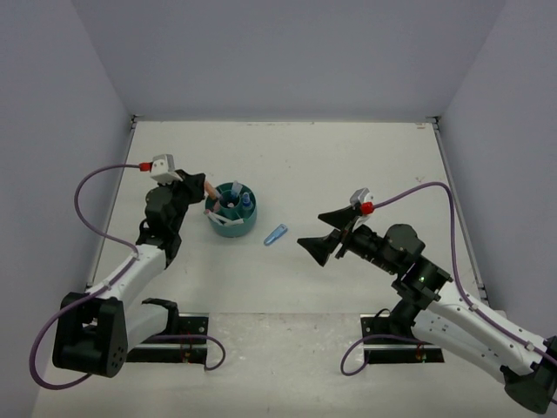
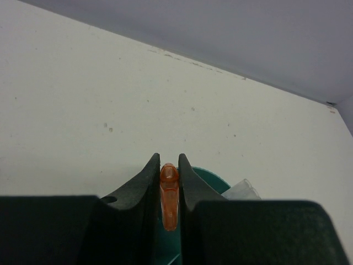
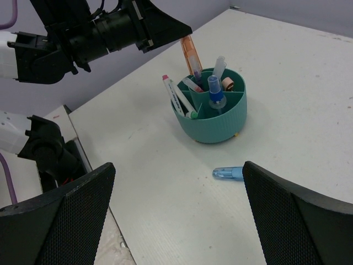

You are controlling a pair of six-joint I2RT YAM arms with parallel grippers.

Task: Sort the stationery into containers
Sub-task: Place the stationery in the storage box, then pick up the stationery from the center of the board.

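The round teal organizer (image 1: 231, 211) stands left of the table's middle and holds several pens and a blue-capped clear bottle (image 3: 215, 93). My left gripper (image 1: 202, 193) is shut on an orange marker (image 2: 169, 194) and holds it over the organizer's left rim; the marker also shows in the right wrist view (image 3: 190, 54), its lower end inside a compartment. A light-blue marker (image 1: 276, 234) lies on the table to the right of the organizer (image 3: 210, 109). My right gripper (image 1: 315, 245) is open and empty, to the right of that light-blue marker (image 3: 229, 173).
The white table (image 1: 348, 165) is enclosed by grey walls on three sides. Both arm bases stand on black rails at the near edge (image 1: 165, 335).
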